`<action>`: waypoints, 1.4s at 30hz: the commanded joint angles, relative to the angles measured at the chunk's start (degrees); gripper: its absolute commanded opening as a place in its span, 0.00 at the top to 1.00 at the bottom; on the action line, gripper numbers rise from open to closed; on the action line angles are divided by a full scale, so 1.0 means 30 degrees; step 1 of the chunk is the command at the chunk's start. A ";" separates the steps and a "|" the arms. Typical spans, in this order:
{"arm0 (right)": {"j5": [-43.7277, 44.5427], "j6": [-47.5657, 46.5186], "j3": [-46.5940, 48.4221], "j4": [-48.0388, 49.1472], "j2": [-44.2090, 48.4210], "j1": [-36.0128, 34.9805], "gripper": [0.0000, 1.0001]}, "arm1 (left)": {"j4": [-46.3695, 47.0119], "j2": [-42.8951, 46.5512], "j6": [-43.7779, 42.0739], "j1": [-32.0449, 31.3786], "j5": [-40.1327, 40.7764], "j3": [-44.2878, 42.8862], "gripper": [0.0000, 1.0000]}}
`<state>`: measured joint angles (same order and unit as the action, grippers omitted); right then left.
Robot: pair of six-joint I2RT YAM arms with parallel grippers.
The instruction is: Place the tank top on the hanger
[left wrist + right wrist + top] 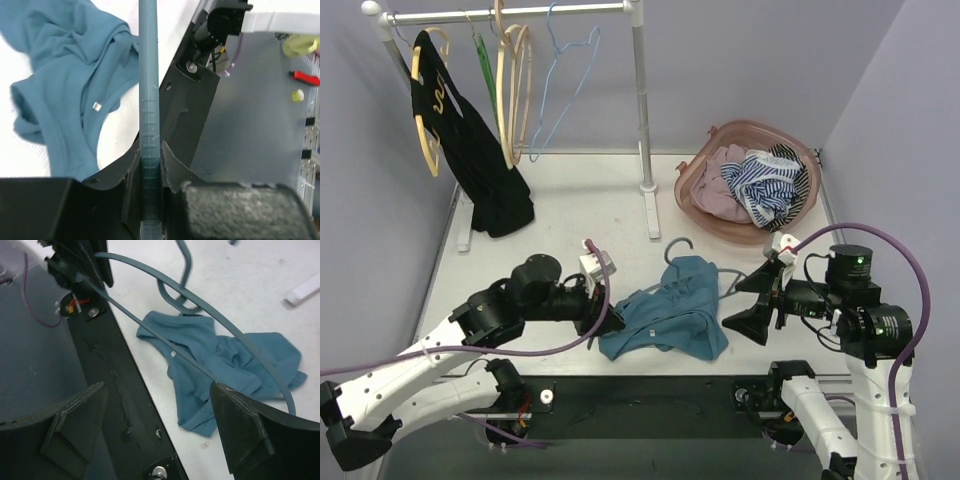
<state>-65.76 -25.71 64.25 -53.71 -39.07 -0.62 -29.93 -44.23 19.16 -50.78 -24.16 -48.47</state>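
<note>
Left hand [150,162] raised, clamping hanger [148,75]; right hand [752,303] wide, near tank top [670,318].

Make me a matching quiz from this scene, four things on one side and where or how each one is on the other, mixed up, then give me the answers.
Things:
1. tank top
2. hanger
3. right gripper
4. striped cloth

States:
A. open, holding nothing
B. lying in the pink basket
C. crumpled on the table
D. clamped in the left gripper

Pairs: 1-C, 2-D, 3-A, 4-B
</note>
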 commanded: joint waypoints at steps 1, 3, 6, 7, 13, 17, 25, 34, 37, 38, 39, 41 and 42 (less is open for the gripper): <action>0.0561 -0.1708 -0.0440 -0.0960 -0.1036 -0.1784 0.14 | 0.3295 -0.1689 -0.0435 -0.2808 0.2133 -0.0394 1.00; 0.1146 -0.2177 -0.0381 -0.1285 -0.1418 -0.2106 0.14 | 0.3560 -0.2596 -0.0817 -0.3489 0.2837 -0.0572 1.00; 0.1585 -0.2705 -0.0497 -0.1343 -0.1801 -0.2311 0.14 | 0.4057 -0.3273 -0.1317 -0.4135 0.3074 -0.0807 1.00; 0.1645 -0.2824 -0.0643 -0.1344 -0.1859 -0.2341 0.13 | 0.4176 -0.3304 -0.1492 -0.4165 0.3103 -0.0778 1.00; 0.1675 -0.3876 -0.1961 -0.1870 -0.1509 -0.2897 0.13 | 0.5347 -0.2749 -0.2341 -0.4253 0.2022 -0.0017 1.00; 0.1763 -0.4494 -0.2257 -0.2047 -0.1479 -0.3103 0.13 | 0.5846 -0.2134 -0.2723 -0.4370 0.0908 0.0685 1.00; 0.0095 -0.4700 -0.0207 -0.2544 -0.1508 -0.3103 0.13 | 0.4617 -0.1986 -0.3016 -0.4371 0.1051 0.0687 1.00; 0.0532 -0.6456 -0.0146 -0.3306 -0.1683 -0.3073 0.11 | 0.4031 -0.2132 -0.3602 -0.4371 0.0117 0.0161 1.00; 0.0123 -0.7247 -0.0496 -0.3657 -0.2093 -0.3336 0.11 | 0.3972 -0.2162 -0.3836 -0.4371 -0.0411 0.0043 1.00; 0.0064 -0.7423 -0.0556 -0.3745 -0.2297 -0.3482 0.11 | 0.4059 -0.2162 -0.3953 -0.4429 -0.0558 0.0014 1.00; 0.0121 -0.7541 -0.0615 -0.3775 -0.2386 -0.3774 0.12 | 0.4060 -0.2162 -0.4012 -0.4400 -0.0646 -0.0016 1.00; 0.0297 -0.7717 -0.0791 -0.3804 -0.2620 -0.4010 0.12 | 0.4089 -0.2191 -0.4187 -0.4400 -0.0763 -0.0103 1.00; 0.0414 -0.7775 -0.0878 -0.3950 -0.2708 -0.4301 0.12 | 0.4118 -0.2220 -0.4218 -0.4429 -0.0677 -0.0133 1.00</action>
<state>-62.87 -45.34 62.87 -63.31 -45.25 -11.46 -19.55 -51.33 8.51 -63.70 -23.62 -45.78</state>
